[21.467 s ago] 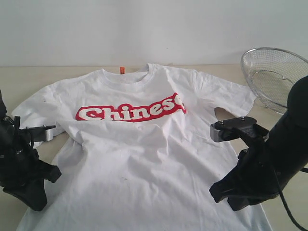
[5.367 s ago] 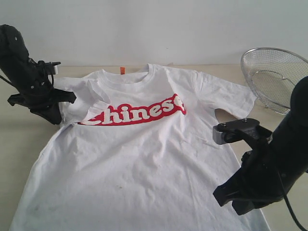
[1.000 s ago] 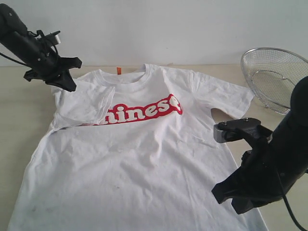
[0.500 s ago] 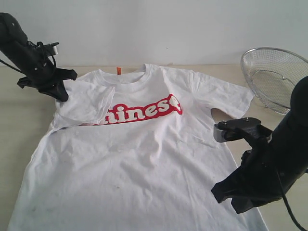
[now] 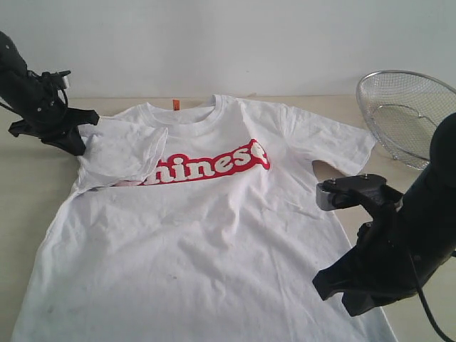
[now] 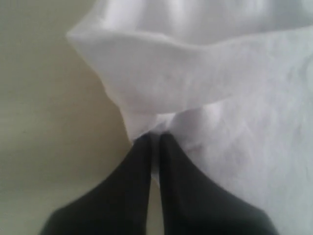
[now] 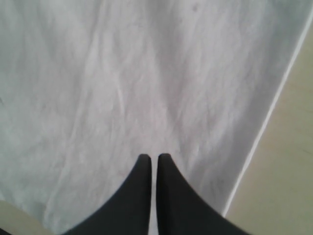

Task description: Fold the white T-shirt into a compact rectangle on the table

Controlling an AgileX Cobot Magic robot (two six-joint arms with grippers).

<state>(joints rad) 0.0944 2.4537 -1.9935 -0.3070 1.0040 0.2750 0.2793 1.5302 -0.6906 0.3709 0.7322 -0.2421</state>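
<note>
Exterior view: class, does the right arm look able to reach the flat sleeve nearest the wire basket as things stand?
Probably yes. The right gripper sits shut over the white T-shirt on that same side, and nothing lies between it and the sleeve; its jaws must open first.

Soft, even light fills the exterior view, bright enough that the white T-shirt (image 5: 214,242) sits near overexposure with its wrinkles only faint grey shading. Shadows on the table (image 5: 28,214) are pale and soft-edged, and the black arms read as almost featureless silhouettes. The left wrist view is the blurriest, with cloth folds and the left gripper (image 6: 155,138) out of focus and the table dimming to murky olive, while the right wrist view is slightly sharper, cool grey in tint, the right gripper (image 7: 153,157) soft-edged.
</note>
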